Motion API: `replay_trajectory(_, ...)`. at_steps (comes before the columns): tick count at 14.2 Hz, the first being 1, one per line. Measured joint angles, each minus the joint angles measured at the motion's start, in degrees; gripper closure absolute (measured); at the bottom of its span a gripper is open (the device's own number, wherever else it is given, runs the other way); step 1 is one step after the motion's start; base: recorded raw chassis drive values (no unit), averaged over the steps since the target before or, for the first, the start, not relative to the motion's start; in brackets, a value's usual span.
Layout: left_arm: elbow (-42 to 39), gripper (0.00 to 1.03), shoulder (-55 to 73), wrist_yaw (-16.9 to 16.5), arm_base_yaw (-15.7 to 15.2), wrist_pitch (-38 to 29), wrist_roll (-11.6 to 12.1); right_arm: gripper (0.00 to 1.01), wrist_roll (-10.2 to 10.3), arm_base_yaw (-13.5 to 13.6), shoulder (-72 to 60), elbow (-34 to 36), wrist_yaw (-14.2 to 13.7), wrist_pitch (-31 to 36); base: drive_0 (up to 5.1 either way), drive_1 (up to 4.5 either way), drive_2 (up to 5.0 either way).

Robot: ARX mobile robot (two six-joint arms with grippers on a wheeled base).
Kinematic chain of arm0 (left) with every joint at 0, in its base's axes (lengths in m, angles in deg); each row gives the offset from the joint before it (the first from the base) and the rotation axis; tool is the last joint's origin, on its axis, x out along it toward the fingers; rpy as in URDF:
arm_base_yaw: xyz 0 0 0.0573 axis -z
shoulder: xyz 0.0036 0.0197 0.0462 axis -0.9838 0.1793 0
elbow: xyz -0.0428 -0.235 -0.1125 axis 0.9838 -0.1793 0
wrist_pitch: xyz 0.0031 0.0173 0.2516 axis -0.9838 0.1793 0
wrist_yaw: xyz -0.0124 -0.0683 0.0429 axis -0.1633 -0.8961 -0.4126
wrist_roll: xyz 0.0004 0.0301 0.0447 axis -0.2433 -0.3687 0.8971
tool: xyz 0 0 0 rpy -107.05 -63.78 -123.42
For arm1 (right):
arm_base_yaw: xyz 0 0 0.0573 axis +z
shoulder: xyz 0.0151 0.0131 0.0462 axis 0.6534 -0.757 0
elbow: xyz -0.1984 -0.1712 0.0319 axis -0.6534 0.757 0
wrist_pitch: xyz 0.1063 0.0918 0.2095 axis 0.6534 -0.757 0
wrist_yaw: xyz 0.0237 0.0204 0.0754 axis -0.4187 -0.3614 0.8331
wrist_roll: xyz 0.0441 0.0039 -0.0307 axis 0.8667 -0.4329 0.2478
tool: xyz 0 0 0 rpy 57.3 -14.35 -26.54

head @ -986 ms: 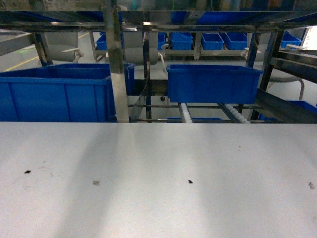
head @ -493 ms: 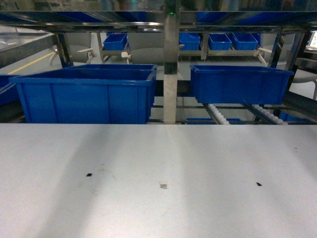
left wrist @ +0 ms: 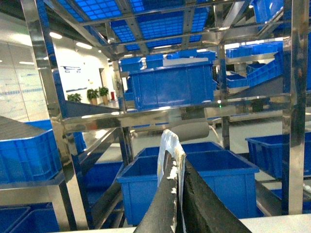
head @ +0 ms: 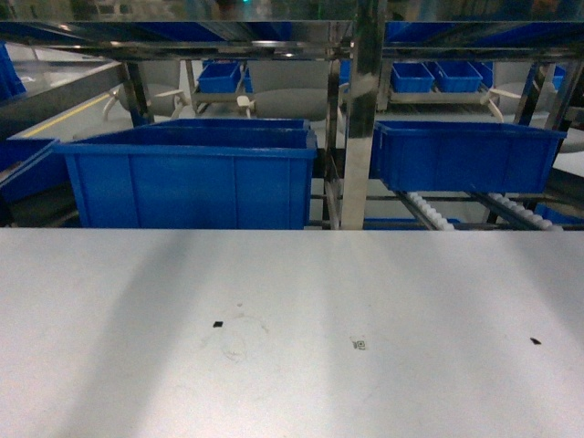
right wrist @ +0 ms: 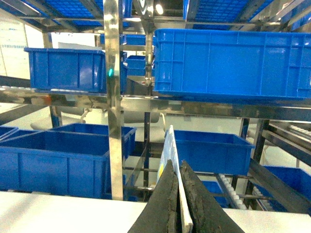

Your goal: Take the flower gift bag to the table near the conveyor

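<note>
Head view: one white-grey surface [head: 292,365] bearing two black specks [head: 217,324] and one small square code mark [head: 359,344]. Behind it, two large blue bins [head: 192,178] flank one steel upright [head: 360,119]; white conveyor rollers [head: 429,212] show beneath the right bin. Each wrist view shows closed, empty jaws: left gripper [left wrist: 176,194], right gripper [right wrist: 177,204]. The flower gift bag cannot be identified with certainty.
</note>
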State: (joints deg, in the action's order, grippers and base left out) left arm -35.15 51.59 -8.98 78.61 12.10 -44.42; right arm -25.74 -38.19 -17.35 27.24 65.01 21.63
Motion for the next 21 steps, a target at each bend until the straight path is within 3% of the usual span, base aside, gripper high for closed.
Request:
replay_trajectory(4,0.0,1.01,-0.1,-0.1,0.0,-0.2,0.0,0.99,0.0,0.0,0.1,0.0,-0.1,0.1,0.0,4.09,-4.1)
replay_trajectory(13,0.0,1.01,-0.1,-0.1,0.0,-0.2,0.0,0.99,0.0,0.0,0.0,0.0,-0.1,0.2,0.0,0.0,0.0)
replay_trajectory(16,0.0,1.01,-0.1,-0.1,0.0,-0.2,0.0,0.99,0.0,-1.2,-2.5,2.0,3.5,5.6,0.0,0.0,0.0)
replay_trajectory(21,0.0,1.01,-0.1,-0.1,0.0,-0.2,0.0,0.99,-0.4,-5.7,-21.0,6.6,9.7,24.7,0.0,0.0,0.0)
